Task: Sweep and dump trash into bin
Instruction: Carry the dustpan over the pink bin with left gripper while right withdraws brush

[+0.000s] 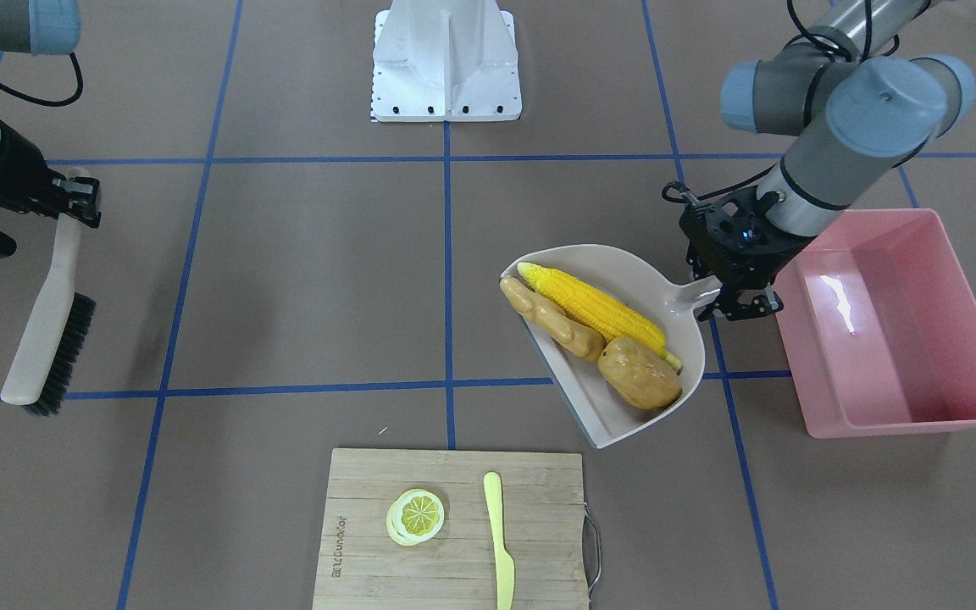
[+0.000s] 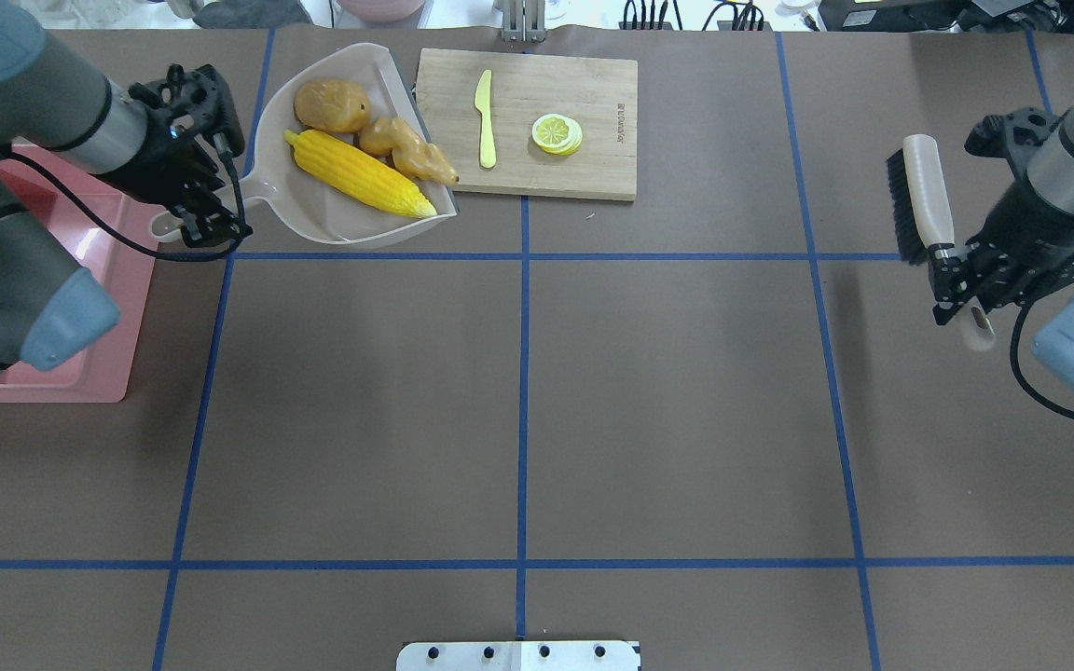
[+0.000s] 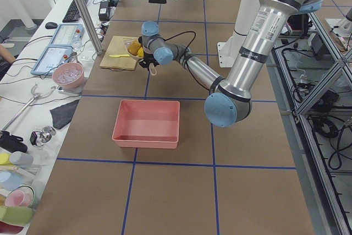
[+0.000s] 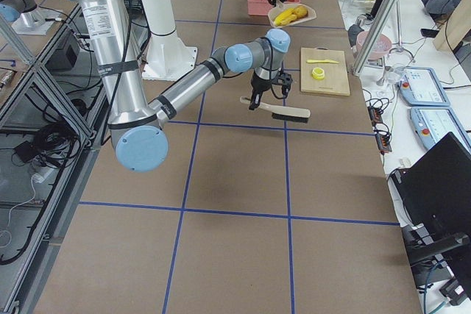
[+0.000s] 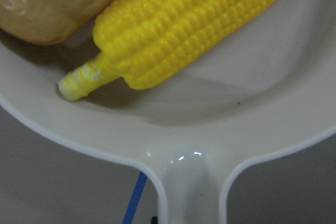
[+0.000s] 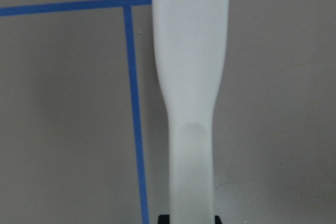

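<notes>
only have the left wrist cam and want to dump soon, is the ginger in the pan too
Observer: Yes, the ginger root lies in the dustpan beside the corn cob and potato.
Operator: where's the bin
Observer: The pink bin sits right beside the left gripper, on the side away from the pan.
Operator: and the brush
Observer: The right gripper holds the brush by its handle, far across the table.
</notes>
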You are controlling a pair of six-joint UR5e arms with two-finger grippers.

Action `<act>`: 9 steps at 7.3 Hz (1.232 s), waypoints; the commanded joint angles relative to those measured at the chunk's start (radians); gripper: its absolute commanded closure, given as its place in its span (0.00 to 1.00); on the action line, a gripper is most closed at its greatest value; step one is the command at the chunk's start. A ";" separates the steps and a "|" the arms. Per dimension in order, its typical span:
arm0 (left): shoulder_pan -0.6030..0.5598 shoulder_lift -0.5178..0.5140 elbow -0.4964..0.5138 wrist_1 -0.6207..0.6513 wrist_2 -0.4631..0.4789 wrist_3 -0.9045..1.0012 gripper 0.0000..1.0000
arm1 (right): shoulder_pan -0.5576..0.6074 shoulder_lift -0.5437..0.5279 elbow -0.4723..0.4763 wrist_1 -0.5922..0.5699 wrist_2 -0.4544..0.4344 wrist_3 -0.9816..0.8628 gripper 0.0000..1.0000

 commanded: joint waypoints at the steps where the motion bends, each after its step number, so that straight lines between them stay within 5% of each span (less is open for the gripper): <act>1: -0.107 0.065 -0.051 0.001 -0.077 0.028 1.00 | 0.002 -0.082 -0.063 0.128 -0.003 -0.077 1.00; 3: -0.215 0.109 -0.056 0.010 -0.114 0.065 1.00 | 0.002 -0.168 -0.132 0.329 0.001 -0.056 1.00; 6: -0.325 0.230 -0.054 0.007 -0.116 0.067 1.00 | -0.007 -0.257 -0.141 0.481 0.003 0.014 1.00; 9: -0.408 0.351 -0.045 0.000 -0.114 0.091 1.00 | -0.048 -0.253 -0.158 0.494 0.000 0.027 1.00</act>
